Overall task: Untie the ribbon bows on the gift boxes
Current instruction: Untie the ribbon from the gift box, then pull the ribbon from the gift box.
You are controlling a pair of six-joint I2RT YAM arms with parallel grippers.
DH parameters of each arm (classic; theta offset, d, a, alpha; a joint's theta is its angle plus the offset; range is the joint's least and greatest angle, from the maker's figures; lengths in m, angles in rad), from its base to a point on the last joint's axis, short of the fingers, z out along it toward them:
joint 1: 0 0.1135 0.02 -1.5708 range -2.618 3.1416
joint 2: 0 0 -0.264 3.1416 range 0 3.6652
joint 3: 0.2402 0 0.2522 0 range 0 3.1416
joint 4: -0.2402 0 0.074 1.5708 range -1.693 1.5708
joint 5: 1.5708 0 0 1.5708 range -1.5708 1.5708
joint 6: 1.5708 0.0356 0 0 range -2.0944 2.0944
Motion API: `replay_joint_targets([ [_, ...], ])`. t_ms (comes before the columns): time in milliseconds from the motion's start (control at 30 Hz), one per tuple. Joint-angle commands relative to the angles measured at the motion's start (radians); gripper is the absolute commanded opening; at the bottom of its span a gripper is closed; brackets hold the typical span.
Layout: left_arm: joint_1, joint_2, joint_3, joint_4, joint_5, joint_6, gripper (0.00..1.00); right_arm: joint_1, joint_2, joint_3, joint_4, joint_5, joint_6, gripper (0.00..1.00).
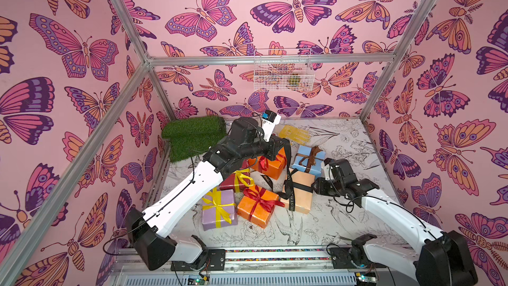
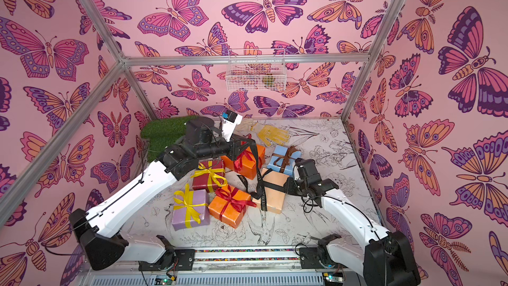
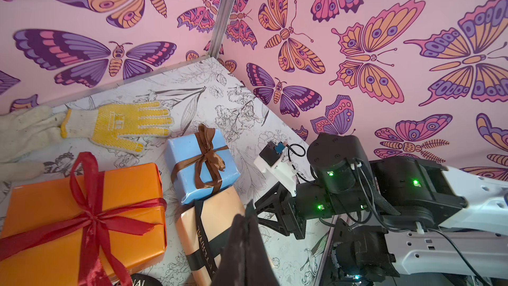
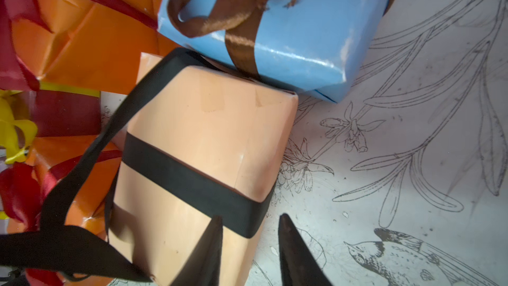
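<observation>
Far left: one fuzzy green turf mat (image 1: 192,136), top views only. On worktop (image 1: 343,215), six glossy paper-wrapped rectangular boxes, six ribbons: lilac box (image 1: 210,217), yellow satin bow (image 1: 217,202); dark red box (image 1: 228,182), second yellow bow (image 1: 243,178); front orange box (image 1: 268,214), red bow (image 1: 258,198); rear orange box (image 1: 272,170), second red bow (image 1: 264,162); peach box (image 1: 301,202), black ribbon (image 1: 288,171), white lettering; light blue box (image 1: 302,167), brown bow (image 1: 313,154). Left end effector (image 3: 247,215) clamped on black ribbon, strand rising from peach box. Right end effector (image 4: 250,217): fingers (image 4: 214,243) apart, straddling peach box edge.
</observation>
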Motion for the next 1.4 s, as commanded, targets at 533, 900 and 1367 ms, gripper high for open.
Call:
replay_joint_targets([
  [533, 0.020, -0.184, -0.126, -0.041, 0.220, 0.063, 0.18, 0.066, 0.038, 0.056, 0.017, -0.064, -0.042, 0.36],
  [900, 0.020, -0.255, -0.265, 0.035, 0.173, 0.052, 0.59, 0.088, 0.068, 0.104, -0.075, 0.031, -0.095, 0.33],
  [1367, -0.028, 0.193, -0.234, 0.052, -0.018, 0.034, 0.51, 0.105, 0.076, 0.099, -0.117, 0.078, -0.106, 0.35],
])
